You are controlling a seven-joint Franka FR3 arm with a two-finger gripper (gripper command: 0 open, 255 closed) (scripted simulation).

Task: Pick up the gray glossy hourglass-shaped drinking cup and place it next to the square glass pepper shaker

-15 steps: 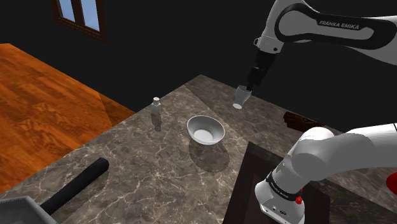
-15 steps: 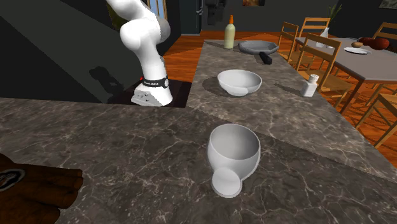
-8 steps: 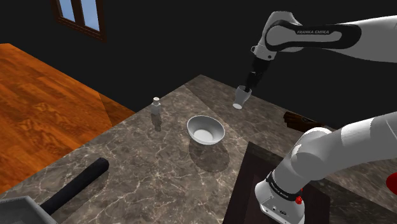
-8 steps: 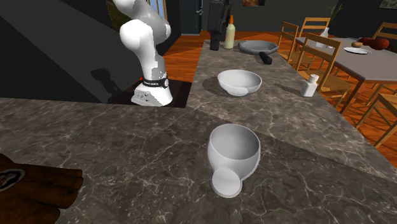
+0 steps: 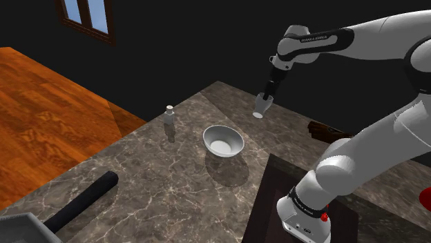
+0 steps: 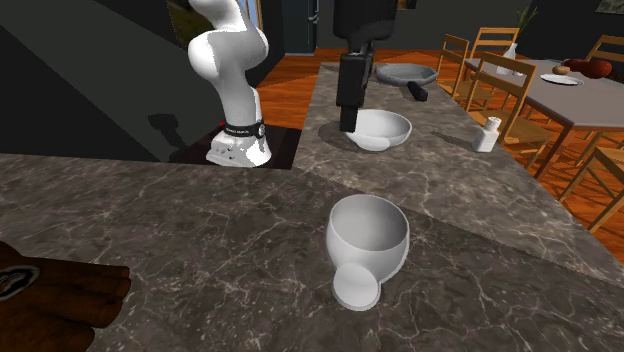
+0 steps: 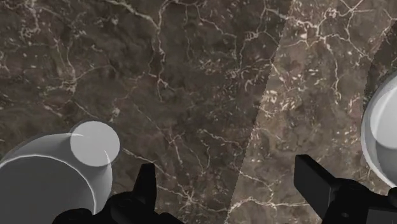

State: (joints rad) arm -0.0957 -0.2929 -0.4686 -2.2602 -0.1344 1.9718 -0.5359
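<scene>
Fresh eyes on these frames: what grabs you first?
The glossy grey waisted cup looms in the second exterior view's foreground on the dark veined marble counter. Behind it, the black jaws of the white arm hang open above the counter, in front of a white round bowl. In the wrist view the cup lies beside them, not between.

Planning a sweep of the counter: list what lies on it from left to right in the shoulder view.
Grey pan → small shaker → white bowl → grey cup → brown object
</scene>
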